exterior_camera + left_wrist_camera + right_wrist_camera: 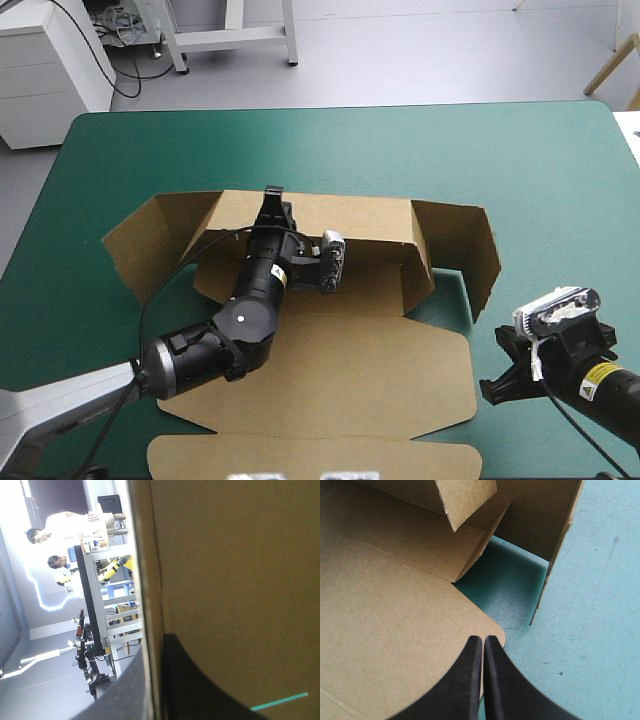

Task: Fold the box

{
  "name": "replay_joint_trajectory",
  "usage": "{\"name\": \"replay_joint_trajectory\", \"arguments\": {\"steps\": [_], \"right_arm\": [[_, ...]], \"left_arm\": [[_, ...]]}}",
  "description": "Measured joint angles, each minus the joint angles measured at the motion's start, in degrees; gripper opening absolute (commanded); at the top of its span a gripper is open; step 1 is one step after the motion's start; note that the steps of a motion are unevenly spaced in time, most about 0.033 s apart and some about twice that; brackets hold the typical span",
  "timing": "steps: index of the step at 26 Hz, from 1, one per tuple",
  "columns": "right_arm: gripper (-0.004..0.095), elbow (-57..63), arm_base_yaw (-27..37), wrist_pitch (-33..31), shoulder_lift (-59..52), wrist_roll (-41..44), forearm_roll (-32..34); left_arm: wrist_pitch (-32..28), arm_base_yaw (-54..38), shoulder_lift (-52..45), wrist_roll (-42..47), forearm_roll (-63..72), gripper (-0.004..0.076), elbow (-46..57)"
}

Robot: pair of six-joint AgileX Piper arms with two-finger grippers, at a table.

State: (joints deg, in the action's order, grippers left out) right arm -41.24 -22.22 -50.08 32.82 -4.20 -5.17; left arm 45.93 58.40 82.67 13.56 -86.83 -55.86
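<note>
The brown box lies mid-table, its wide lid panel flat toward the near edge. Its back wall stands raised, and side flaps angle up at the left and right. My left gripper reaches across the box floor and is shut on the back wall's top edge. In the left wrist view the board fills the right part of the frame, with that gripper straddling its edge. My right gripper is shut, low beside the lid's rounded right corner. In its own view the gripper holds nothing I can see.
Bare teal-green cover surrounds the box on the far and right sides. A patch of cover shows between the lid corner and the raised right flap. The lid's near flap reaches almost to the table's near edge.
</note>
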Motion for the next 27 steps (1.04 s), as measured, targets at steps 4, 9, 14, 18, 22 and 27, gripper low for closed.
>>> {"name": "replay_joint_trajectory", "arguments": {"steps": [4, 9, 14, 18, 22, 27], "right_arm": [[-0.0004, 0.0, 0.0, 0.0, 0.0, 0.0, 0.0], [0.0032, 0.0, 0.0, 0.0, 0.0, 0.2, 0.0], [0.0306, 0.0, 0.0, 0.0, 0.0, 0.2, 0.0], [0.068, 0.0, 0.0, 0.0, 0.0, 0.4, 0.0], [0.0824, 0.0, 0.0, 0.8, 0.0, 1.8, -0.7], [0.0824, -2.7, 0.0, 6.8, 4.2, 5.6, -1.3]], "left_arm": [[1.2, 0.1, 0.0, 3.4, -0.9, -0.001, 1.3], [2.2, 0.1, 0.0, 4.5, -0.8, -0.001, 1.5], [2.2, 0.1, 0.0, 5.1, -0.6, -0.001, 1.5], [2.2, 0.1, 0.0, 5.2, -0.4, -0.001, 1.5], [2.2, 0.1, 0.0, 5.2, -0.3, -0.001, 1.5], [3.1, 0.1, 0.0, 5.2, -0.3, -0.001, 1.5]]}}
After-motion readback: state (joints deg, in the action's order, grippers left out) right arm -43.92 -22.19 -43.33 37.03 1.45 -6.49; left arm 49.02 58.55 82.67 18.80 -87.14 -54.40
